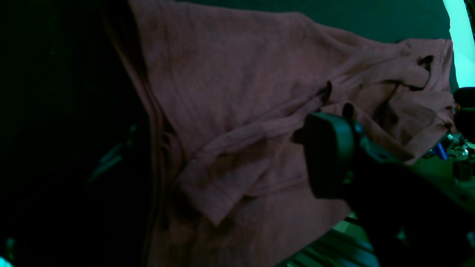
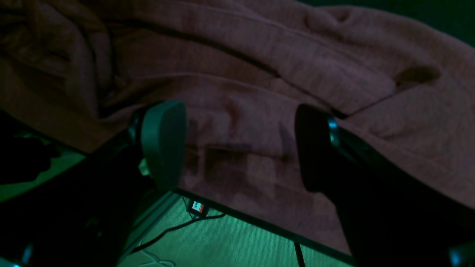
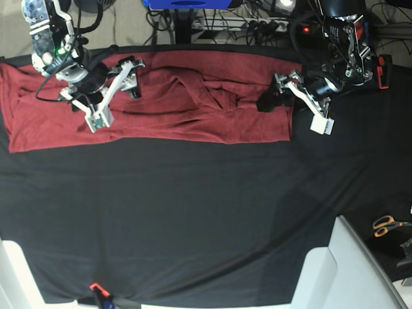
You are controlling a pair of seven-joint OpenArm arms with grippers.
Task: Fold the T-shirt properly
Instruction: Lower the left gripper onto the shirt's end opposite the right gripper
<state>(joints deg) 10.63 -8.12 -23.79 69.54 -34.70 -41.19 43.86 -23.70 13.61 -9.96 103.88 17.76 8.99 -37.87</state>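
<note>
The T-shirt point(image 3: 193, 109) is a maroon cloth lying in a long band along the far side of the black-covered table point(image 3: 206, 206), rumpled around its middle. My right gripper point(image 3: 116, 93) hangs open over the shirt's left part; in the right wrist view point(image 2: 241, 148) its two pads stand wide apart above a folded sleeve and the hem, with only flat cloth between them. My left gripper point(image 3: 299, 106) stands open astride the shirt's right edge, one finger over the cloth and one over the tablecloth. In the left wrist view one pad point(image 1: 328, 155) shows above the T-shirt point(image 1: 230, 92); the other is lost in darkness.
Scissors point(image 3: 386, 225) lie at the right edge of the table. A white panel point(image 3: 341, 270) juts in at the bottom right. A small orange-tipped tool point(image 3: 96, 288) sits at the near edge. Cables and a blue box point(image 3: 187, 3) crowd the space behind the table.
</note>
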